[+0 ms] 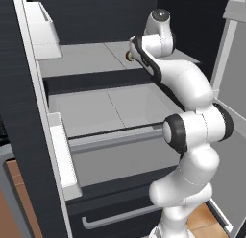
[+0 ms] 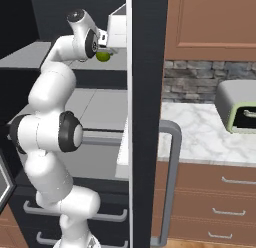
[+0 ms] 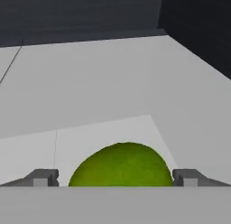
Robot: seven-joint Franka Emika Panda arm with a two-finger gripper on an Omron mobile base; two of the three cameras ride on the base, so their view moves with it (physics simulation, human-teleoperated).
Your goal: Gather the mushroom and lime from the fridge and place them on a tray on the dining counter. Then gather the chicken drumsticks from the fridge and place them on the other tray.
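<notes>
An open fridge door (image 2: 145, 117) stands upright at centre in the right base view. At three o'clock from it lies a marble table (image 2: 200, 137), a grey-and-green toaster oven (image 2: 237, 109) on it. Wooden drawers (image 2: 215, 202) sit below, a stone backsplash (image 2: 200, 79) behind.

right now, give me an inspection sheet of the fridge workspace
surface: grey fridge shelf, upper level, with a second shelf below it
job's things: lime sits on the upper shelf, between the open fingertips; mushroom, drumsticks and trays nothing seen
clutter: nothing seen
grippers: gripper open, straddling the lime, not closed on it
cables: nothing seen
surroundings: fridge door open, white door bin on the other door, marble counter with a pale green toaster oven, drawers below
</notes>
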